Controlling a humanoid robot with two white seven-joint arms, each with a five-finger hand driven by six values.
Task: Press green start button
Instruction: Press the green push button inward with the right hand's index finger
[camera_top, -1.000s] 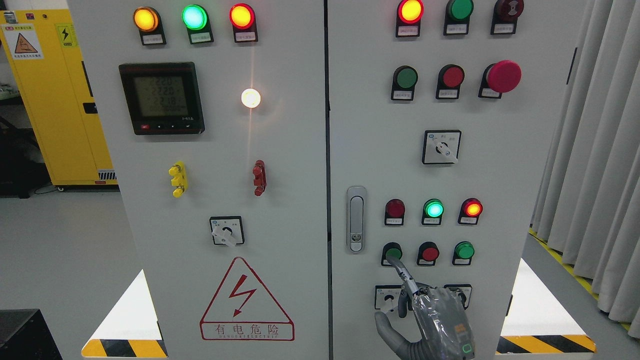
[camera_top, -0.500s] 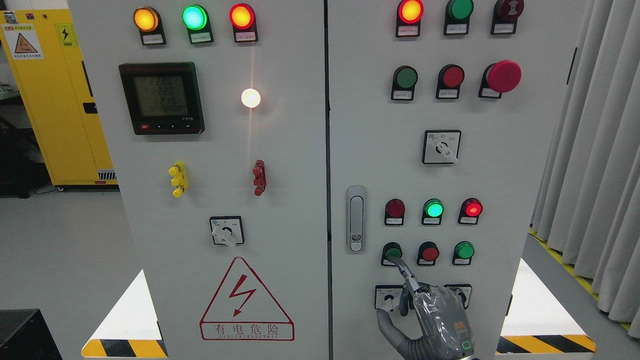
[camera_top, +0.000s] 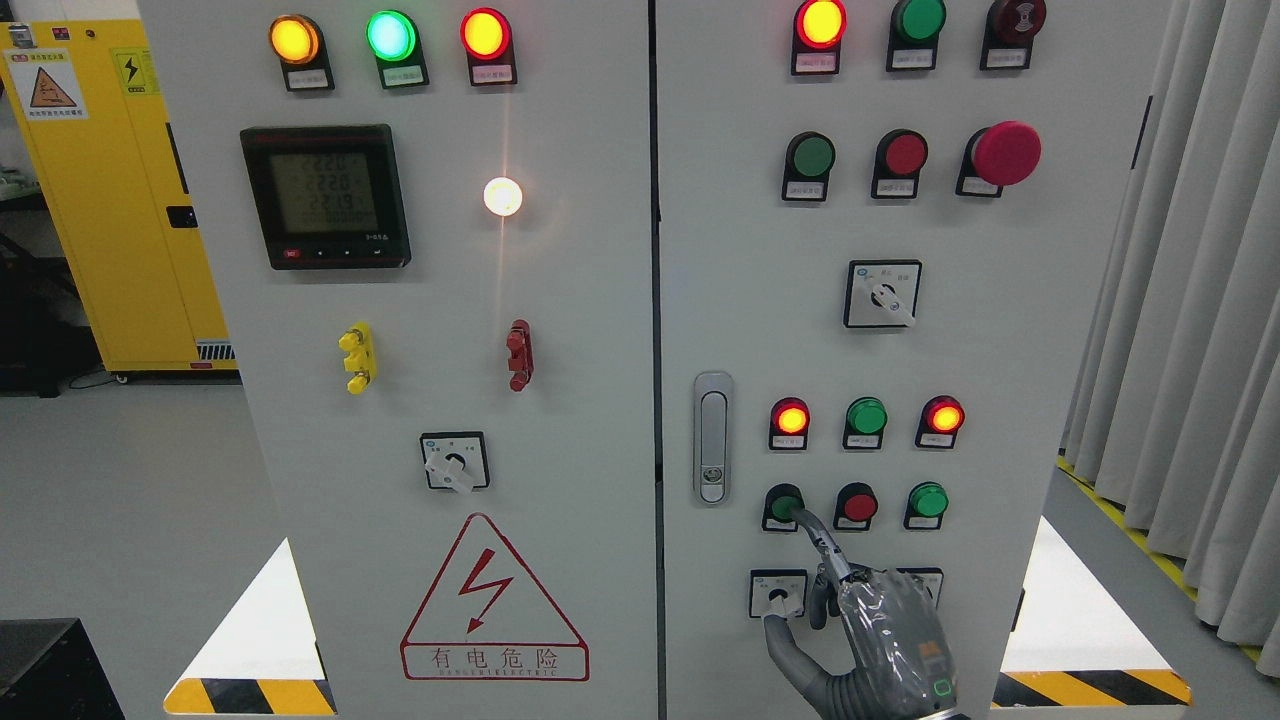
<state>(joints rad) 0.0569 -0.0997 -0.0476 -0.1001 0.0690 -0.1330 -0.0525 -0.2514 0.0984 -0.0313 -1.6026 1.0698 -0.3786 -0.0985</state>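
Note:
The green start button (camera_top: 781, 499) sits in a black bezel at the left of the lower button row on the right cabinet door (camera_top: 740, 300). My right hand (camera_top: 885, 630), grey and wrapped in clear film, rises from the bottom edge below it. Its index finger (camera_top: 822, 540) is stretched up and left, with the tip on the button's lower right part. The other fingers are curled and hold nothing. Above the button, the left red lamp (camera_top: 790, 417) and right red lamp (camera_top: 944, 416) glow, and the green lamp (camera_top: 866, 415) between them is dark.
A red button (camera_top: 858, 505) and another green button (camera_top: 928, 499) sit to the right of the start button. A rotary switch (camera_top: 778, 595) is beside my thumb, and a door latch (camera_top: 711, 438) is to the left. A yellow cabinet (camera_top: 110, 200) stands far left, curtains (camera_top: 1180, 300) at right.
My index fingertip has slid up and right onto the green button. The middle green lamp above has gone dark and the left red lamp has lit.

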